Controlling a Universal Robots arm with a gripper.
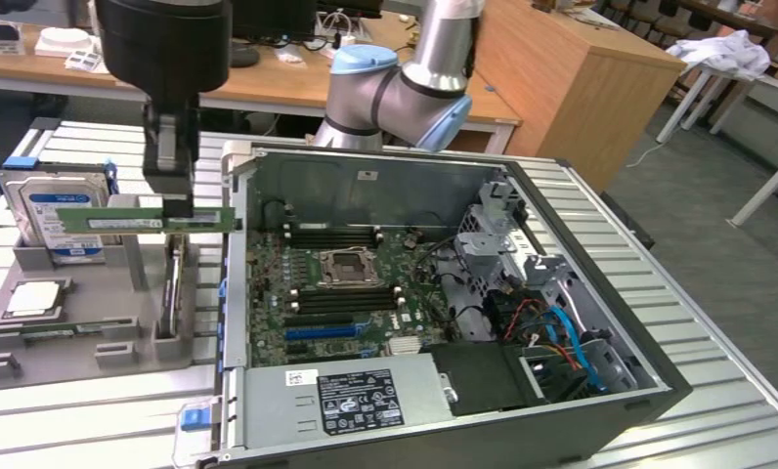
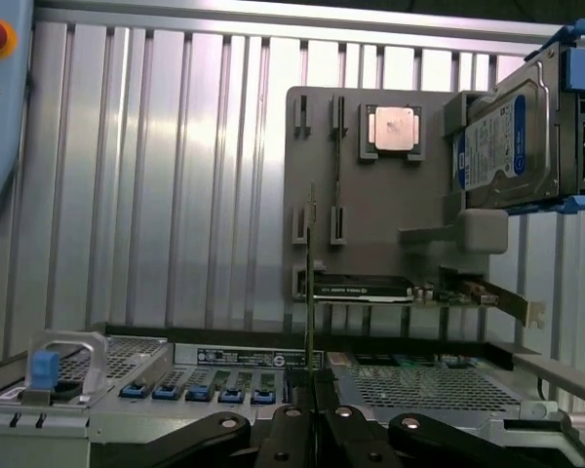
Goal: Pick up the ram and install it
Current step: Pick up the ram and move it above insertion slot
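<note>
Fingers (image 2: pixel 291 431) closed tight on the long flat green circuit-board ram stick (image 1: pixel 108 221), pinched edge-on between them, long axis level, both ends sticking out past the fingers. Stick is lifted clear above the grey plastic parts tray (image 1: pixel 103 293) below the fingers, just beside the open black computer case (image 1: pixel 624 391). Small black chips and a pale label show on its face.

Metal, plastic and board, as we see them
We note a ribbed, shiny metal table (image 1: pixel 624 225), a matt grey plastic holder (image 1: pixel 115 283), a green circuit-board ram (image 1: pixel 103 219)
</note>
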